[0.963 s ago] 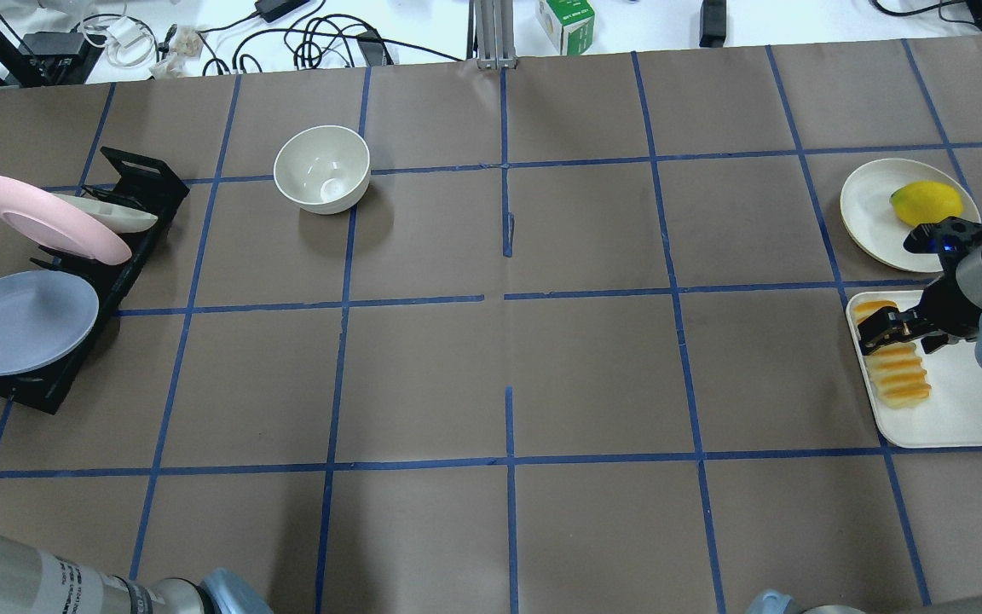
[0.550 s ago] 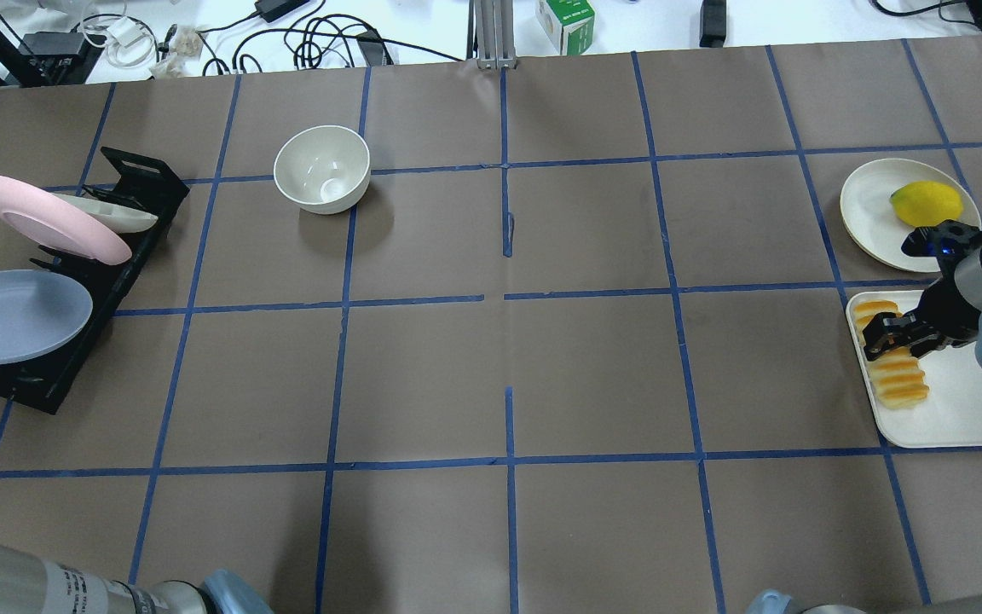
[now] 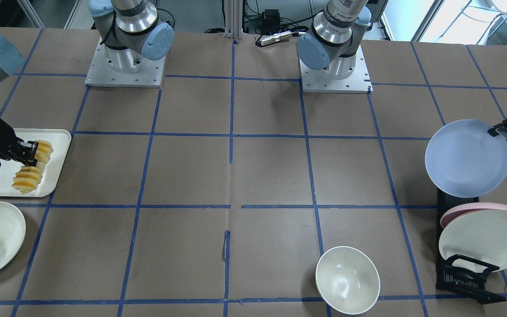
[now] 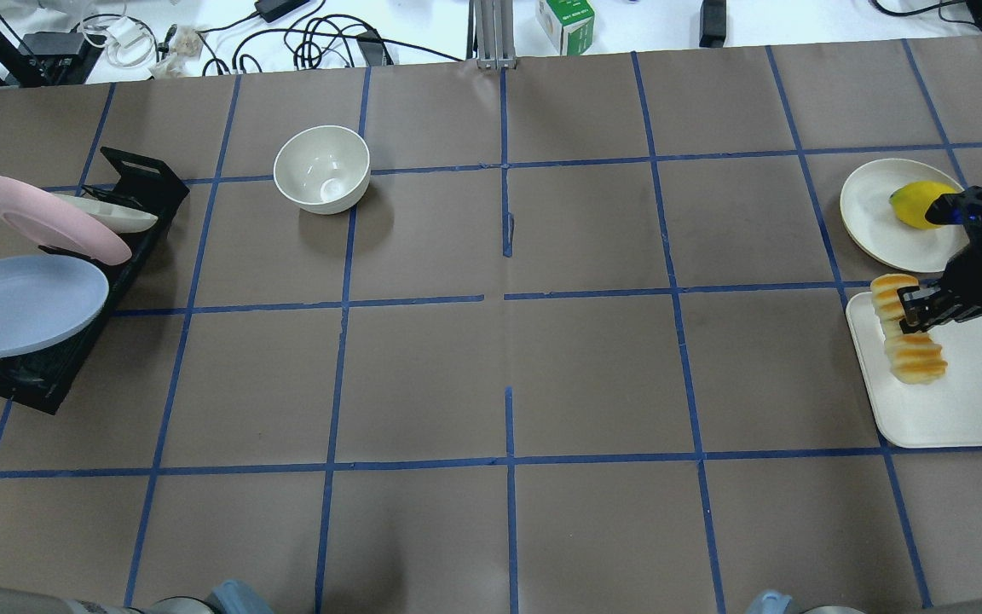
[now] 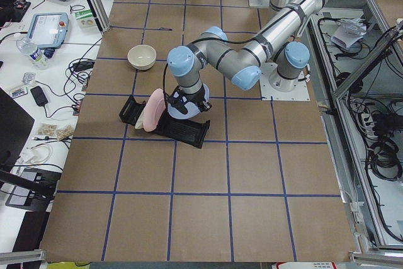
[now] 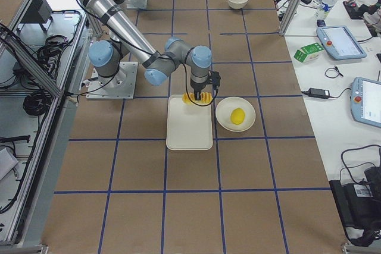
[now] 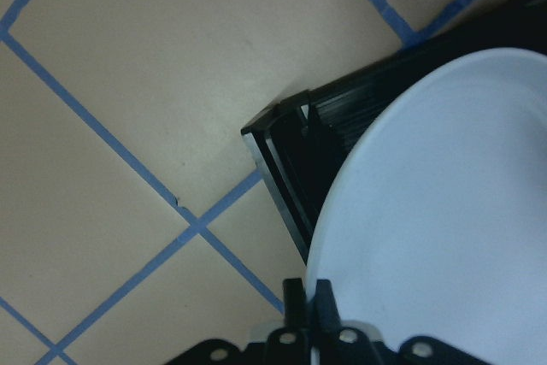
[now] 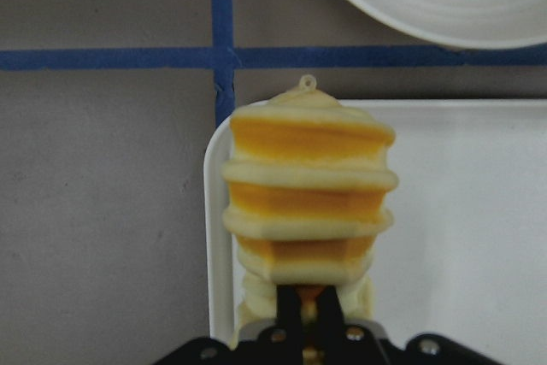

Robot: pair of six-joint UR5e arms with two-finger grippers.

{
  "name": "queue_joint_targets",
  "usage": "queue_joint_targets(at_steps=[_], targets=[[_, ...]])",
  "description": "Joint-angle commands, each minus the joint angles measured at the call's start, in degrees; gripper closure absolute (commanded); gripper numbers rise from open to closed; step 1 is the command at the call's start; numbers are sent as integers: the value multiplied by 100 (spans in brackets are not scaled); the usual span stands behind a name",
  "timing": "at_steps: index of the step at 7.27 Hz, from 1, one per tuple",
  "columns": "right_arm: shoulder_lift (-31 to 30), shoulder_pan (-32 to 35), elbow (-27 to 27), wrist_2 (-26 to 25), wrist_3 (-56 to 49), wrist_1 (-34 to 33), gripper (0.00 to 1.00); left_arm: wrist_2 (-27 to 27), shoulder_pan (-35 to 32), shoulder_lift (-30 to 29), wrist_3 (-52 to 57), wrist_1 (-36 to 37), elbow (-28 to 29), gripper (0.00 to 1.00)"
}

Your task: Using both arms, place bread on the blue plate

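The bread [image 4: 909, 341], a short row of orange-topped slices, hangs in my right gripper [image 4: 913, 317], which is nearly shut on its middle just above the white tray [image 4: 960, 409]. In the right wrist view the bread [image 8: 308, 203] sticks out past the fingertips over the tray's corner. The blue plate [image 4: 22, 303] is held tilted above the black rack [image 4: 73, 358]. My left gripper [image 3: 502, 128] is shut on its rim; the left wrist view shows the rim [image 7: 444, 211] between the fingertips [image 7: 323, 297]. The left gripper is out of the overhead view.
A pink plate [image 4: 52, 217] and a white plate [image 4: 116, 213] lean in the rack. A white bowl [image 4: 322, 168] stands at the far left-centre. A white plate [image 4: 875, 213] with a yellow fruit [image 4: 913, 203] lies just beyond the tray.
My right gripper has nearly closed on the bread and raised it off the tray, shifting slightly toward the fruit plate. The blue plate has risen out of the rack.
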Motion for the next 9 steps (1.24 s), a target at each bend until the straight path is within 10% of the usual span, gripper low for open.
queue_joint_targets(at_steps=[1, 5, 9], targets=[[0, 117, -1106, 1, 33, 1189, 100, -829, -796, 503, -313, -703, -83, 100], [-8, 1091, -2552, -79, 1066, 2827, 100, -1823, -3712, 348, -716, 645, -266, 100], [-228, 2024, -2553, -79, 2071, 2821, 100, -1903, -4765, -426, -1562, 5057, -2540, 100]])
